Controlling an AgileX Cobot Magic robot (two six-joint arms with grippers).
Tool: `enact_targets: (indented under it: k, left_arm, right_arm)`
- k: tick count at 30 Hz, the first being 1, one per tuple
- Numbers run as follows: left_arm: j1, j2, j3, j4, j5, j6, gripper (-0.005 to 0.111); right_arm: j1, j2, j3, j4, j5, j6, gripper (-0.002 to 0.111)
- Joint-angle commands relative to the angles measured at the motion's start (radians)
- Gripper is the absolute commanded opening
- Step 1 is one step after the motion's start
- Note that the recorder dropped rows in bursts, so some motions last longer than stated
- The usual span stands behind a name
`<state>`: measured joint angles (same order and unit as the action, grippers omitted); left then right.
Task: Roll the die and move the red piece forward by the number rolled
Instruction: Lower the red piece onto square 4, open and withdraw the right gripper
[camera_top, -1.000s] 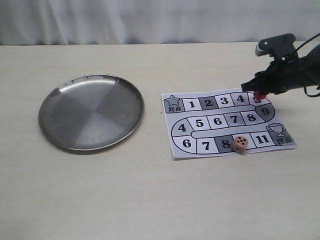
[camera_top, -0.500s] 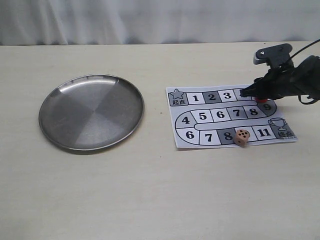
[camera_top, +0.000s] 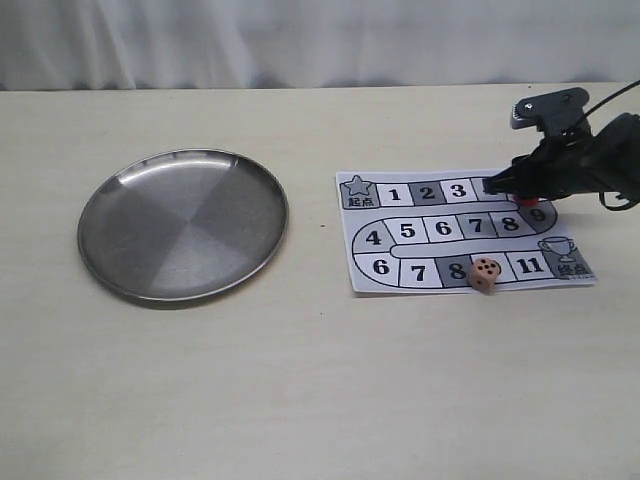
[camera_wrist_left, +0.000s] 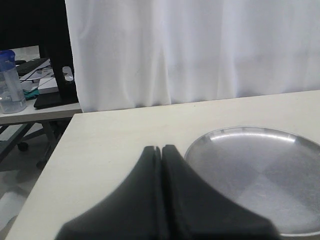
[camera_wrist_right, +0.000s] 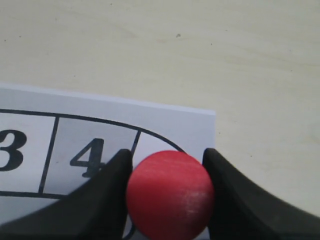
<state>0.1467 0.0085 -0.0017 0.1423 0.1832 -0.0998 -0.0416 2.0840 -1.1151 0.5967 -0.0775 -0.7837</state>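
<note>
The right gripper (camera_wrist_right: 166, 159) squeezes the red piece (camera_wrist_right: 170, 195), with one finger touching each side. The piece stands on the board (camera_top: 440, 225), just past square 4. The die (camera_top: 484, 274) sits at the board's front edge, next to square 8. The left gripper (camera_wrist_left: 161, 149) has its fingers pressed together, holding nothing, near the metal plate (camera_wrist_left: 260, 170)

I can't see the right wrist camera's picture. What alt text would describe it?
A black pincer grips a small red cylindrical piece, seen from above, over a white paper game board next to the square numbered 4, on a pale beige table.
</note>
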Motion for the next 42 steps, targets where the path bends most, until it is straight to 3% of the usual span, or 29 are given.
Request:
enact_targets:
  k: [1, 13, 34, 42]
  left_arm:
    - [-0.007, -0.005, 0.002, 0.001, -0.009, 0.003, 0.0]
    - [-0.007, -0.005, 0.002, 0.001, -0.009, 0.003, 0.0]
    - [-0.007, -0.005, 0.002, 0.001, -0.009, 0.003, 0.0]
    - [-0.007, -0.005, 0.002, 0.001, -0.009, 0.003, 0.0]
  right_arm:
    - [-0.002, 0.0, 0.011, -0.007, -0.02, 0.021, 0.005]
    - [-0.002, 0.0, -0.049, -0.007, 0.046, 0.053, 0.004]
    - [-0.002, 0.048, -0.055, -0.007, 0.002, 0.06, 0.005]
    - [-0.002, 0.048, -0.055, -0.007, 0.031, 0.07, 0.055]
